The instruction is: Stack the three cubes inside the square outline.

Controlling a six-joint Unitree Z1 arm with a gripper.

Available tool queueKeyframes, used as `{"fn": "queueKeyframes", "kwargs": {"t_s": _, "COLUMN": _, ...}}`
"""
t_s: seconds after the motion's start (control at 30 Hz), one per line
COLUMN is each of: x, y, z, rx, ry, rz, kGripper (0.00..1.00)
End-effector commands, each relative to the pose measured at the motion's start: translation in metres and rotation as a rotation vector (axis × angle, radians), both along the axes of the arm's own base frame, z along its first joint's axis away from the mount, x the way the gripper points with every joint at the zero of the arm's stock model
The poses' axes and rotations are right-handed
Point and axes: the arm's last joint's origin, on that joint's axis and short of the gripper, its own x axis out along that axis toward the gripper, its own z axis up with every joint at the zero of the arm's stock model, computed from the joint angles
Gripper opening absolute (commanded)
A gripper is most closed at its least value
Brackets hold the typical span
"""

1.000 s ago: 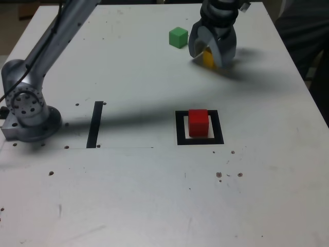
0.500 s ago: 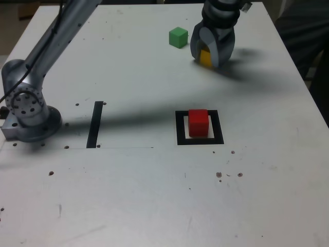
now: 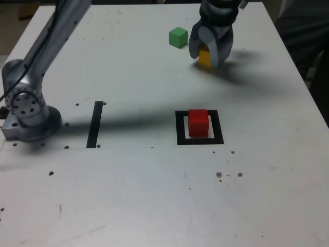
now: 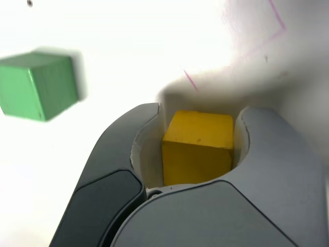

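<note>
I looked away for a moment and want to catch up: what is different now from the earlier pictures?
The gripper has closed in around the yellow cube, and both have shifted slightly toward the exterior view's left. The green cube stayed put, as did the red cube inside the square outline.

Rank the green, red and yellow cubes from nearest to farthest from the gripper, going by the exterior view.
1. Yellow cube: between the jaws.
2. Green cube: just off the gripper, toward the exterior view's left.
3. Red cube: inside the square outline.
</note>
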Motion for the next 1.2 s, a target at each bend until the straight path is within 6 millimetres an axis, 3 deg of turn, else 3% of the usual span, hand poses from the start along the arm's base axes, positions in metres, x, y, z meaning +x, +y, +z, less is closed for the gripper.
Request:
{"fn": "queueKeyframes", "kwargs": {"t_s": 0.0, "x": -0.006, "y": -0.008, "z": 0.013, "rx": -0.005, "ry": -0.034, "rz": 0.011, "kGripper": 0.32}}
{"fn": "queueKeyframes", "kwargs": {"t_s": 0.4, "x": -0.038, "y": -0.062, "z": 0.042, "rx": -0.024, "ry": -0.068, "rz": 0.131, "kGripper": 0.32}}
{"fn": "queueKeyframes", "kwargs": {"t_s": 0.77, "x": -0.068, "y": -0.118, "z": 0.067, "rx": 0.067, "ry": -0.030, "rz": 0.275, "kGripper": 0.32}}
{"fn": "queueKeyframes", "kwargs": {"t_s": 1.17, "x": -0.073, "y": -0.161, "z": 0.071, "rx": 0.015, "ry": 0.004, "rz": 0.385, "kGripper": 0.32}}
